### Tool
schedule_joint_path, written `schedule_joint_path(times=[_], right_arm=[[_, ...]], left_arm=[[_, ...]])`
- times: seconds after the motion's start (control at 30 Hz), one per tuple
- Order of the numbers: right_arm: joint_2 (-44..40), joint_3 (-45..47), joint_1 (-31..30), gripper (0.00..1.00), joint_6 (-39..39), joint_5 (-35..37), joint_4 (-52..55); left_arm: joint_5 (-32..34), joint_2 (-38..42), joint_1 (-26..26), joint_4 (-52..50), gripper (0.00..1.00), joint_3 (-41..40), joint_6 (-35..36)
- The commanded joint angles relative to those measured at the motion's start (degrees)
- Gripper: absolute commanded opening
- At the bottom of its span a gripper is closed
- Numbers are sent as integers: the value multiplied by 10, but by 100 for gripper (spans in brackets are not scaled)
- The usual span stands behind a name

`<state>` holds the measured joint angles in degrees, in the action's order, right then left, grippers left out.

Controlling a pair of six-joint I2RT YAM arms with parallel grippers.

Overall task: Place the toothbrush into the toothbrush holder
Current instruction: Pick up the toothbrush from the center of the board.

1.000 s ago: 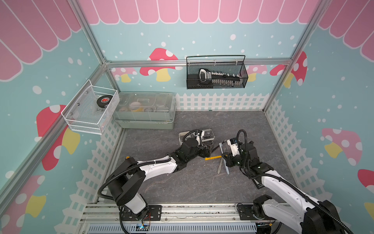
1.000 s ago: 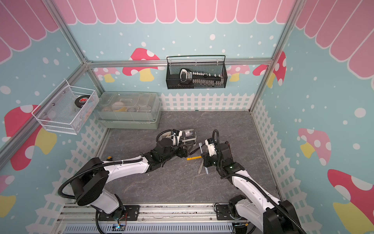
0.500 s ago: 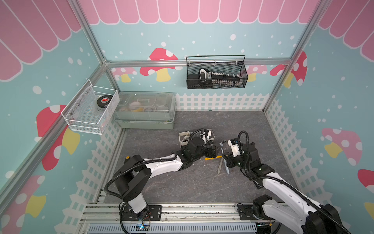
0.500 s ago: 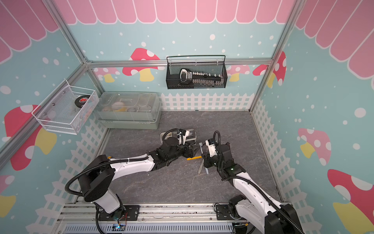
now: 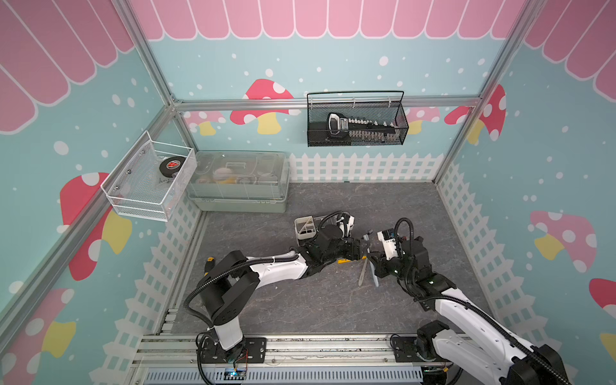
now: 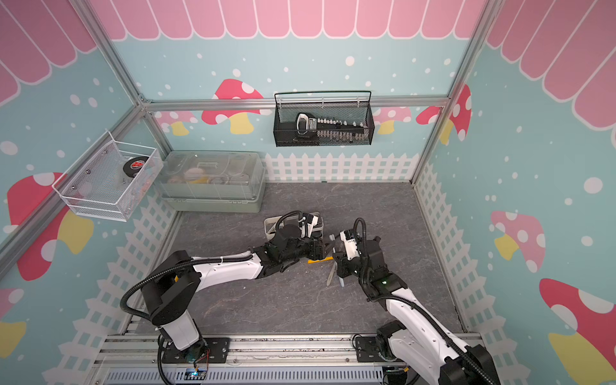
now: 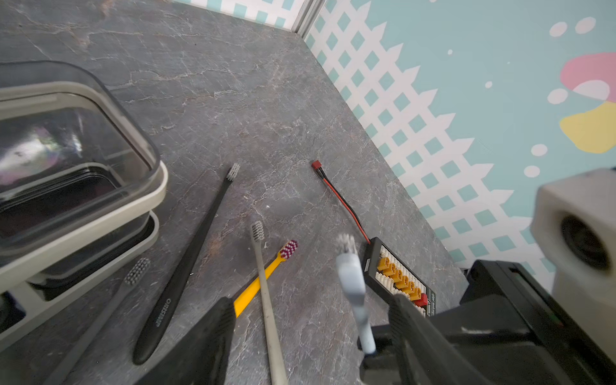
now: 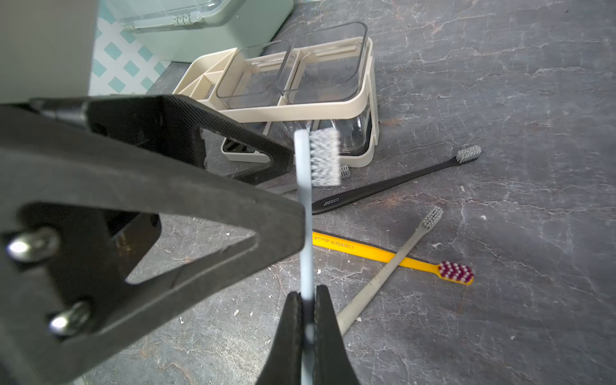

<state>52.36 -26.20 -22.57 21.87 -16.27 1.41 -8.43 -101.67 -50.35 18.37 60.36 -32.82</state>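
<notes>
My R jaws pinch the toothbrush [image 8: 307, 260] midway along its handle, brush end up, prob so L can take it. L jaws stand wide, one each side, not shut yet. The toothbrush holder [image 5: 304, 230] sits on the counter [image 5: 300, 306] at 10 o'clock, nearer L arm.

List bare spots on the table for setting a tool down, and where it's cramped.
Free: front strip of table, from rail to left arm and right arm; back right, from fence to right gripper; left side, in front of the grey-green box. Crowded: centre, where toothbrush holder, loose toothbrushes and left gripper cluster; right side, under right arm, where connector board lies.
</notes>
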Motion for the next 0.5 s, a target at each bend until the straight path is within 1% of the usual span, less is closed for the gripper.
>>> schedule_joint_path(times=[0.0,0.07,0.17,0.27,0.33,0.4,0.43,0.47], right_arm=[[-5,5,-4,0,-14,0,-9],[-4,6,-4,0,-13,-5,-10],[3,4,-4,0,-14,-9,-12],[6,5,-4,0,-14,-9,-14],[3,5,-4,0,-14,-9,-14],[-1,5,-3,0,-14,-8,-14],[-3,5,-4,0,-15,-6,-12],[-5,6,-4,0,-16,-5,-11]], left_arm=[[-23,-9,-5,-1,72,20,-13],[-31,-13,-5,-8,70,26,-13],[-39,-20,-5,-4,59,31,-15],[-52,-24,-6,3,42,33,-14],[-59,-26,-6,3,28,37,-9],[-68,-27,-6,0,19,41,-5],[-70,-27,-6,1,13,42,-3],[-70,-27,-6,2,9,40,-2]])
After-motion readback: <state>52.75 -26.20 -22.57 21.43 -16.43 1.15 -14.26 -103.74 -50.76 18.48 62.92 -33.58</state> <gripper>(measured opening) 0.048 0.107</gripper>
